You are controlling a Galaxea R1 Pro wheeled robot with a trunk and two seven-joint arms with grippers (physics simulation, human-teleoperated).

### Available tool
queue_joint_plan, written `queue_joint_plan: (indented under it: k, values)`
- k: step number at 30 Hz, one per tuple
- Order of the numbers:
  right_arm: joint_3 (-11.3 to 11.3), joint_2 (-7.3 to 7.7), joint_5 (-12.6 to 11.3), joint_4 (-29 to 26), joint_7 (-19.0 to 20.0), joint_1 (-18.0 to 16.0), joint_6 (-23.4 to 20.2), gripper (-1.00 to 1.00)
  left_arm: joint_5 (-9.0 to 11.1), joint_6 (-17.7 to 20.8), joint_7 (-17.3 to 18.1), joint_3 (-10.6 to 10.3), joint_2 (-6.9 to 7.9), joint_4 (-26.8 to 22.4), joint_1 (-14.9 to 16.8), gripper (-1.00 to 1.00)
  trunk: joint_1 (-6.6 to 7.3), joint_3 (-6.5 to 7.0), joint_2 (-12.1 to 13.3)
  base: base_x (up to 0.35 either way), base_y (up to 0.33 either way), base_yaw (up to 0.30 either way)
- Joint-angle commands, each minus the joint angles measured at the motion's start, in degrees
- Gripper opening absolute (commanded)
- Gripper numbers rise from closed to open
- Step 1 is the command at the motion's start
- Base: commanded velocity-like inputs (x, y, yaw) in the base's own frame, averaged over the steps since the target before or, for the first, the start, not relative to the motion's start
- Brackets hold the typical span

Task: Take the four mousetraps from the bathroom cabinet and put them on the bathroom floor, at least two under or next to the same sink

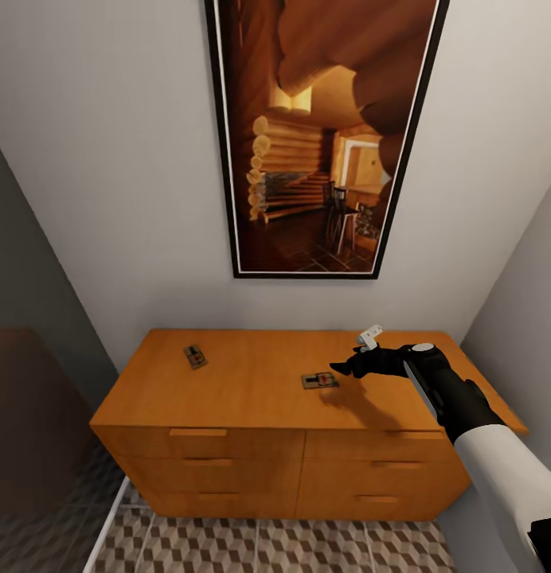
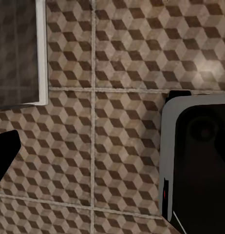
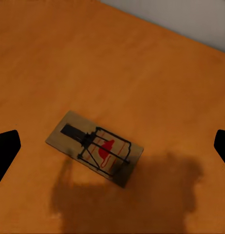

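Note:
Two mousetraps lie on the flat top of the orange-brown cabinet (image 1: 252, 398). One mousetrap (image 1: 195, 356) sits near the back left. The other mousetrap (image 1: 319, 380) lies mid-right, and the right wrist view shows its tan board, wire frame and red spot (image 3: 95, 146). My right gripper (image 1: 341, 369) hovers open just above and to the right of it, its shadow falling on the wood. In the right wrist view the right gripper (image 3: 112, 151) has its dark fingertips (image 3: 5, 153) spread wide either side of the trap. My left gripper (image 2: 112, 156) hangs open over the bathroom floor (image 2: 117, 63).
A large framed picture (image 1: 323, 135) hangs on the wall behind the cabinet. Grey walls close in on both sides, with a dark glass panel (image 1: 37, 446) at the left. Cube-patterned tiles (image 1: 267, 545) run in front of the drawers. My base (image 2: 200, 161) shows over the floor.

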State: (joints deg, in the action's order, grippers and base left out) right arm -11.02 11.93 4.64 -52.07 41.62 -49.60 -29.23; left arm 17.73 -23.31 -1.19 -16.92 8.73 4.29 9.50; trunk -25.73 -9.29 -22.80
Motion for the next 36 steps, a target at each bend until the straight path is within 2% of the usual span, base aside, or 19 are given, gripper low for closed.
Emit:
queue_joint_plan:
  k: [1, 16, 22, 27, 30, 33, 34, 36]
  values:
    - [-0.05, 0.03, 0.47, -0.07, 0.31, -0.06, -0.13, 1.0, 0.2, -0.33, -0.12, -0.48, -0.03, 0.19, 0.09, 1.0, -0.05, -0.12, -0.12, 0.146, 0.12, 0.0]
    - [-0.28, 0.03, 0.53, 0.16, 0.38, -0.06, -0.13, 1.0, 0.2, -0.33, -0.12, -0.48, -0.03, 0.19, 0.08, 1.0, -0.05, -0.12, -0.12, 0.039, 0.033, 0.0]
    - [-0.35, 0.06, 2.06, 0.2, 0.39, -0.06, -0.08, 1.0, 0.2, -0.33, -0.13, -0.48, -0.03, 0.19, 0.1, 1.0, -0.05, -0.12, -0.12, 0.001, 0.001, 0.0]
    - [-0.37, 0.41, 4.91, 0.23, 0.47, -0.06, 0.89, 1.0, 0.2, -0.33, -0.12, -0.48, -0.03, 0.19, 0.09, 1.0, -0.05, -0.12, -0.12, 0.0, 0.0, 0.0]
    - [-0.58, 0.6, 7.5, 0.63, 1.21, -0.06, 4.01, 1.0, 0.2, -0.33, -0.15, -0.48, -0.03, 0.19, 0.09, 1.0, -0.05, -0.12, -0.12, 0.0, 0.0, 0.0]
    - [-0.88, 0.68, 10.32, 1.79, 3.92, -0.06, 7.49, 1.0, 0.2, -0.33, -0.15, -0.48, -0.03, 0.19, 0.08, 1.0, -0.05, -0.12, -0.12, 0.0, 0.0, 0.0]
    - [-0.96, 0.7, 11.81, 2.28, 6.06, -0.06, 8.86, 1.0, 0.2, -0.33, -0.14, -0.48, -0.03, 0.19, 0.08, 1.0, -0.05, -0.12, -0.12, 0.0, 0.0, 0.0]
    - [-0.98, 0.73, 13.35, 2.61, 8.4, -0.06, 9.98, 1.0, 0.2, -0.33, -0.15, -0.48, -0.03, 0.19, 0.08, 1.0, -0.05, -0.12, -0.12, 0.0, 0.0, 0.0]
